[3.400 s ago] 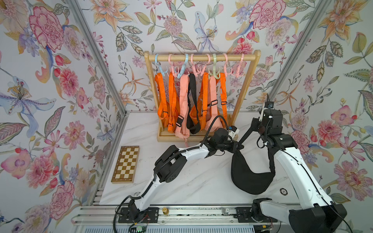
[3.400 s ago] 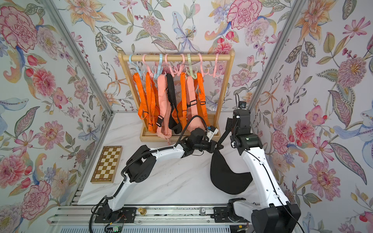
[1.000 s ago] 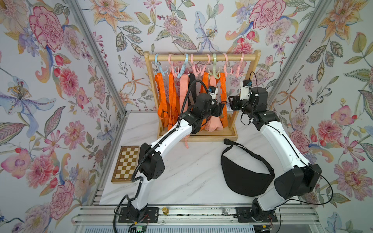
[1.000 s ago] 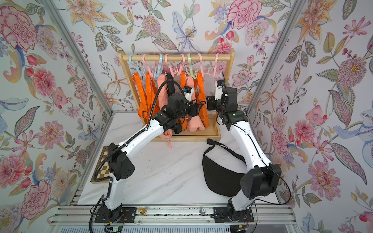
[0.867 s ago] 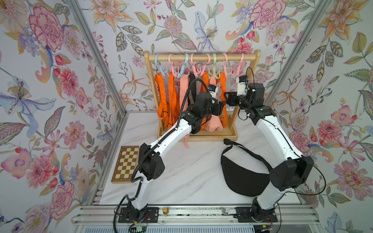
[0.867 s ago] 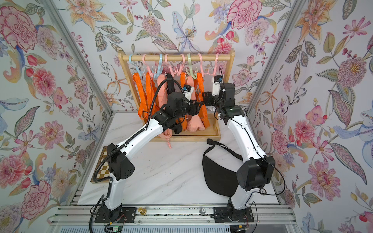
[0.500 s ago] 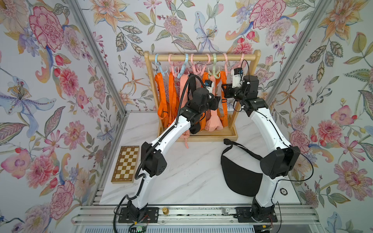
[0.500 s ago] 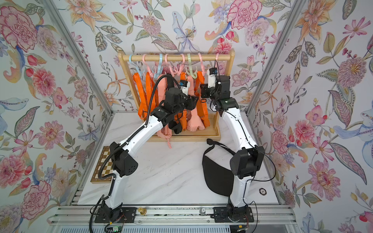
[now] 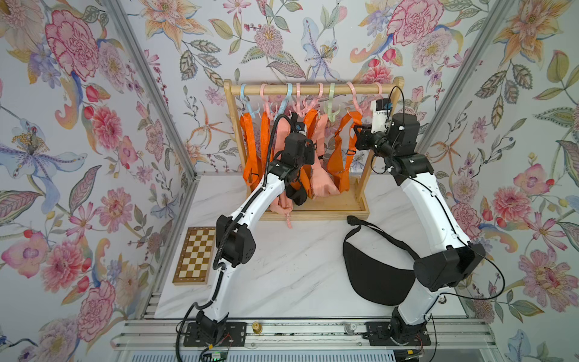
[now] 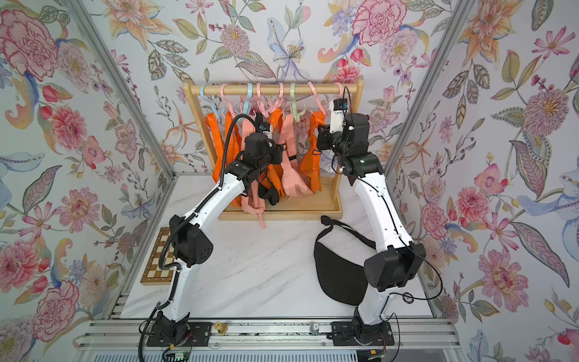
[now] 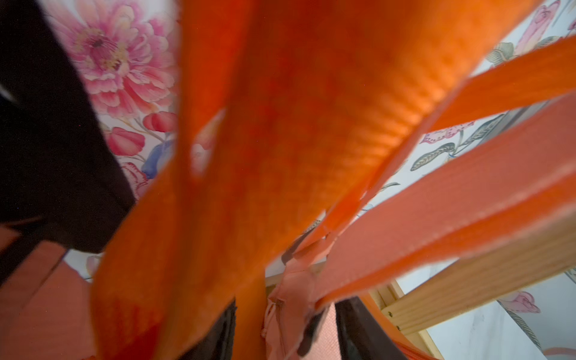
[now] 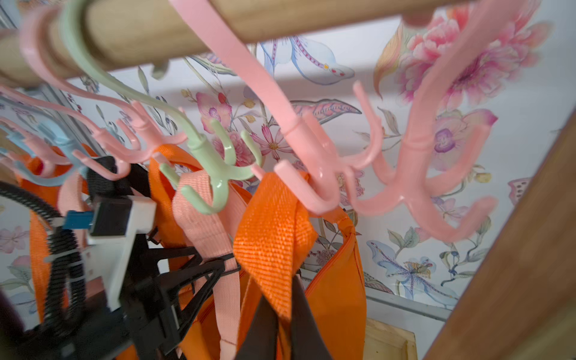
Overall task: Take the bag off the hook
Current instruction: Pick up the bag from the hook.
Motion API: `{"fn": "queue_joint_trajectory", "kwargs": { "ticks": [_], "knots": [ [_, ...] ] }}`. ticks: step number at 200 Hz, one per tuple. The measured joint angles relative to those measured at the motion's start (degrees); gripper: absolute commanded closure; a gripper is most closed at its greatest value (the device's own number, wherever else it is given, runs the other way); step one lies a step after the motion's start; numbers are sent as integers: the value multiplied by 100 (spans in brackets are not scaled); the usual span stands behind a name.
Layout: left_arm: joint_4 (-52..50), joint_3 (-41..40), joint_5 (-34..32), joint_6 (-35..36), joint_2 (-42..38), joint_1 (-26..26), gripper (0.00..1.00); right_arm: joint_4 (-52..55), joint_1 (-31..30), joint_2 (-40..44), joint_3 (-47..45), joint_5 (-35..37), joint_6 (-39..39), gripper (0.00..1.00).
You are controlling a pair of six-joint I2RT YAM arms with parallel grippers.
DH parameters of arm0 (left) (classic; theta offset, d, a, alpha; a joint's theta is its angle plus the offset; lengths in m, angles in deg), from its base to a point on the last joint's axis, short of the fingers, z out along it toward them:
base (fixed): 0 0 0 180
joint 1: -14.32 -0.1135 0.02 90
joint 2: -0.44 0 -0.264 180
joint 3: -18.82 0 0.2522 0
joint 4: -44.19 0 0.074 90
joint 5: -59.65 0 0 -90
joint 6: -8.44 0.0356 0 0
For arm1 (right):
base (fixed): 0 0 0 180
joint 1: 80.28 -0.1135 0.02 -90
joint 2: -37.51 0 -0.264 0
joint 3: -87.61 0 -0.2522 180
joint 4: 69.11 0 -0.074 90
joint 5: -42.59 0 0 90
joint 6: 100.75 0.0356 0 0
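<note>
The orange bag (image 9: pixel 338 163) hangs at the right end of the rack, upper middle in both top views. Its strap (image 12: pixel 274 237) is looped over a prong of a pink hook (image 12: pixel 311 162) on the wooden rail (image 9: pixel 308 90).

The right claw (image 12: pixel 280 311) has the strap pinched between its two dark fingers just under the hook, with the jaws all but closed on the webbing.

To do this step well, I judge the strap should go up first, until the loop clears the upturned tip of the prong, and only then away from the rack. A straight pull would likely just swing the hook along the rail. Gripping this close to the hook helps, since there is little slack to take up.

Next door, a peach strap (image 12: pixel 205 224) hangs from a green hook (image 12: pixel 215 187), and the left claw (image 12: pixel 215 265) touches it. How wide its jaws stand I cannot tell.

A black bag (image 9: pixel 376 279) lies on the table (image 9: pixel 297 266), lower right in both top views.
</note>
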Motion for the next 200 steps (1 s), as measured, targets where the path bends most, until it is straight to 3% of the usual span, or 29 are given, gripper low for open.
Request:
{"fn": "queue_joint_trajectory", "kwargs": {
  "ticks": [39, 77, 161, 200],
  "knots": [
    [-20, 0, -140, 109, -11, -68, 46, -22, 74, 529, -13, -243, 9, 91],
    [-26, -96, -164, 129, -79, -63, 46, -4, 411, 446, 260, -575, 177, 92],
    [98, -702, -114, 101, -291, -57, 46, -98, 654, -1215, 2852, -1784, 1082, 90],
    [103, -822, -55, 90, -291, -22, 45, -544, 557, -1576, 3112, -2212, 1679, 90]
  ]
}}
